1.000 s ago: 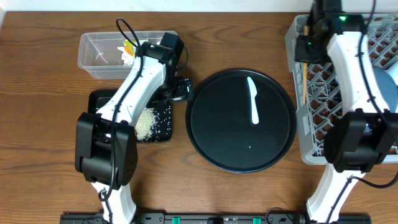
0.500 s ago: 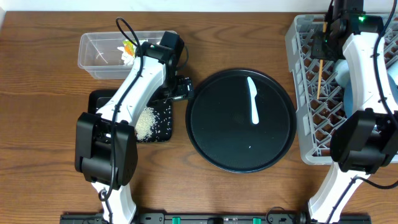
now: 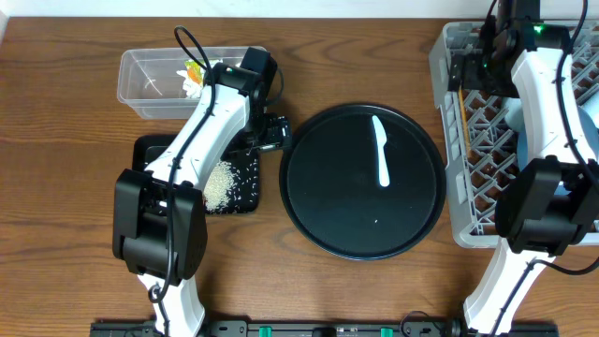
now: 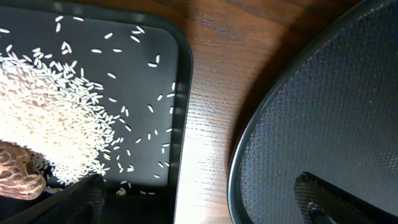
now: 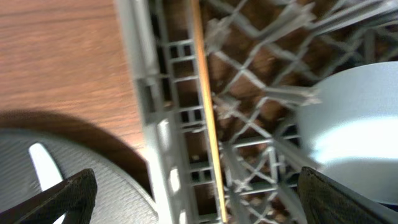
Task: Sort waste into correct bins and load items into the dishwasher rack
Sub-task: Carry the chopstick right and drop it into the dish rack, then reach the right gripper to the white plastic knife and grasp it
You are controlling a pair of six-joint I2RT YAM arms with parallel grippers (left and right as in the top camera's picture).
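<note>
The thin wooden chopstick (image 5: 206,118) lies loose in the grey dishwasher rack (image 3: 447,56), along its left wall (image 5: 140,93). My right gripper (image 5: 208,205) hangs open above it, touching nothing; in the overhead view this right gripper (image 3: 475,70) is over the rack's left side. A white utensil (image 3: 381,150) lies on the round black tray (image 3: 323,211). My left gripper (image 4: 202,208) is open and empty over bare wood between the shallow black tray (image 4: 181,74) and the round tray. Rice grains (image 4: 56,112) and a brown lump (image 4: 18,174) sit in the black tray.
The clear tub (image 3: 140,89) at the back left holds a printed wrapper (image 3: 193,69) and something white. A pale blue rounded dish (image 5: 348,118) rests in the rack to the right of the chopstick. The left arm (image 3: 201,131) stretches over the black tray.
My right gripper has opened and let go of the chopstick, which now lies in the rack by its left wall. The left arm has not moved.
</note>
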